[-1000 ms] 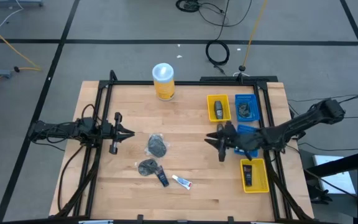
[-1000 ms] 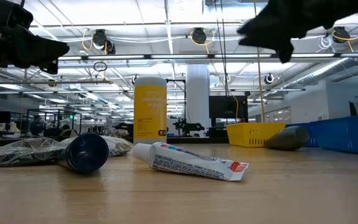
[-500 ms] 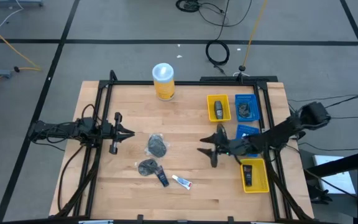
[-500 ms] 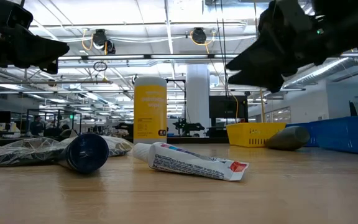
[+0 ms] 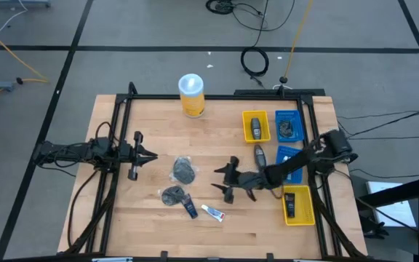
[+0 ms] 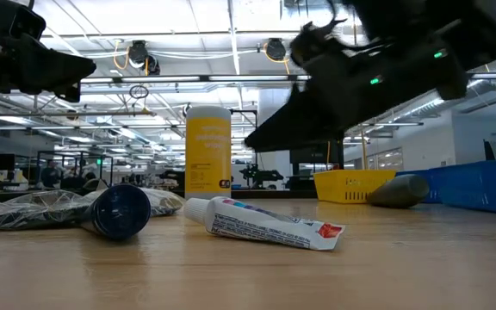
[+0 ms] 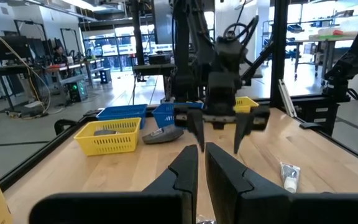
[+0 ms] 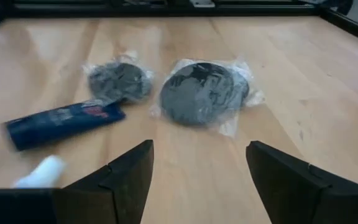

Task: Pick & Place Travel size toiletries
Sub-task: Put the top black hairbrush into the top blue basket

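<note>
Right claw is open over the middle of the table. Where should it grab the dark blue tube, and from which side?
Grip the dark blue tube across its narrow body near the middle, coming straight down. It lies flat on the table, so the right claw should straddle its long axis, away from the white tube and the wrapped round pouch at its ends.

Grey floor point(image 5: 35, 73) (cables point(image 5: 253, 62) strewn), ceiling lights point(image 6: 257, 13) overhead.

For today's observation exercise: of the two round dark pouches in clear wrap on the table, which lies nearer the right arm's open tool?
The upper pouch, the one farther from the blue bottle, lies nearer the right tool. The other pouch touches the bottle.
</note>
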`<move>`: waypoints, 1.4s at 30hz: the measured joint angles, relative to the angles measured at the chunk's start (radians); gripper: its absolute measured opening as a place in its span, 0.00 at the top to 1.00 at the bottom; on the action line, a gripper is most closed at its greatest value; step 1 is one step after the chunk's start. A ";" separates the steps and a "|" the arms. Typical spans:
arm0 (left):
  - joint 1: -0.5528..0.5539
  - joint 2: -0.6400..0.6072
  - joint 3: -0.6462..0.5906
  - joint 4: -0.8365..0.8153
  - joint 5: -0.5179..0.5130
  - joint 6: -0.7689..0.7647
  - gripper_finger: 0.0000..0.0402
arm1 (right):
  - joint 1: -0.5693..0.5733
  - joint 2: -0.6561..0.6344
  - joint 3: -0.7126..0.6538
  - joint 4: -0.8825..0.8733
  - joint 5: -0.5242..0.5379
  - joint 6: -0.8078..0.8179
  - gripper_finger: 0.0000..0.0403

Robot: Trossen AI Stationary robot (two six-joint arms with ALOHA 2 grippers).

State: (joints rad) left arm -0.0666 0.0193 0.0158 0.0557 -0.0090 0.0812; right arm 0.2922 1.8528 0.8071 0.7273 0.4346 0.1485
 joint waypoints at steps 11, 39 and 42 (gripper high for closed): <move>0.000 0.000 0.000 0.000 0.000 0.000 0.92 | -0.128 0.234 0.258 -0.017 -0.151 -0.021 0.38; 0.000 0.000 0.000 0.000 0.000 0.000 0.92 | -0.263 0.306 0.420 -0.279 -0.491 0.091 0.87; 0.000 0.000 0.000 0.000 0.000 0.000 0.92 | -0.261 0.306 0.420 -0.278 -0.490 0.047 0.98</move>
State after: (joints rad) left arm -0.0669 0.0195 0.0158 0.0559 -0.0093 0.0811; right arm 0.0311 2.1590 1.2274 0.4488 -0.0559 0.1950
